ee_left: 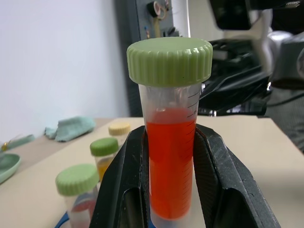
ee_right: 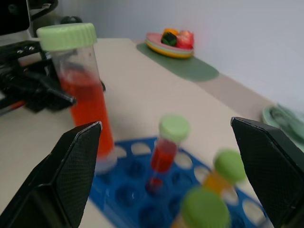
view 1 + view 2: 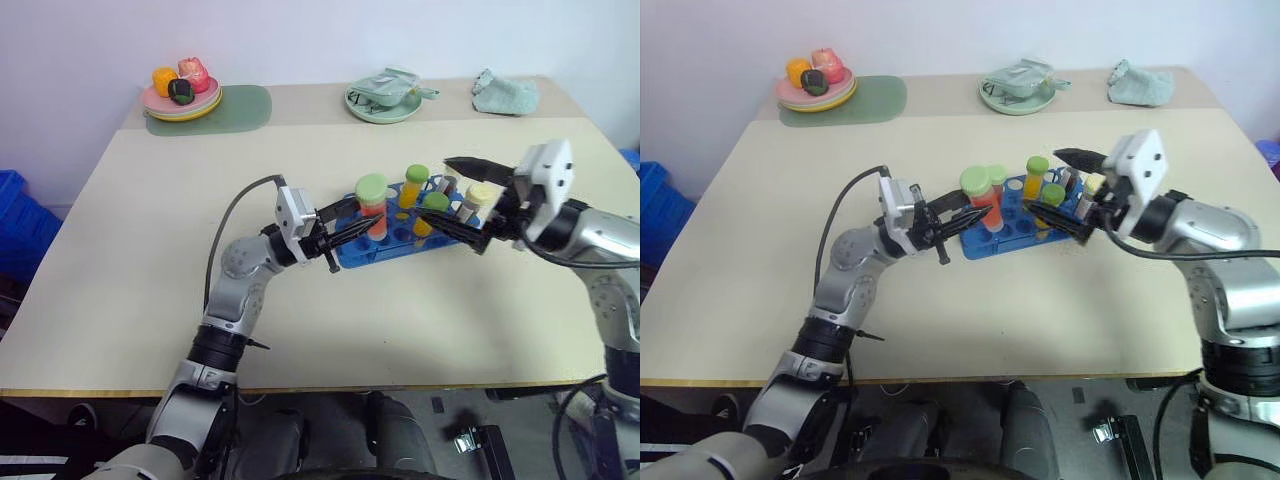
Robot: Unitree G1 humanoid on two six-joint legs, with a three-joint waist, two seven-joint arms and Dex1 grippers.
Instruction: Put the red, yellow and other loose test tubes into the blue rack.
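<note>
The red tube (image 3: 374, 207) is held tilted between the fingers of my left gripper (image 3: 352, 224), green cap on top, its cap end leaning left toward the left arm; the fingers clamp the clear wall on both sides of the red liquid, as my left wrist view shows plainly. Its bottom end sits right at the near left corner of the blue rack (image 3: 352, 254), and from my right wrist view it looks to be still above the rack, not yet in a hole. So the relation that matters is tube to hole: the tube is still tilted, not yet in line with a hole, and I judge the next move is to carry it further right and straighten it, then lower it in and release. Further right in the rack stand other capped tubes: a yellow one with a green cap (image 3: 414, 186), another green-capped one (image 3: 432, 211) nearer me, and a pale-capped one (image 3: 477, 201) at the right end. My right gripper (image 3: 470, 202) hovers at that right end, jaws spread wide and holding nothing. The left arm has the work here. Beyond, at the table's far edge, sit a plate of toy food (image 3: 181, 104) on the left, a green dish (image 3: 383, 104) and a crumpled cloth (image 3: 505, 94).
</note>
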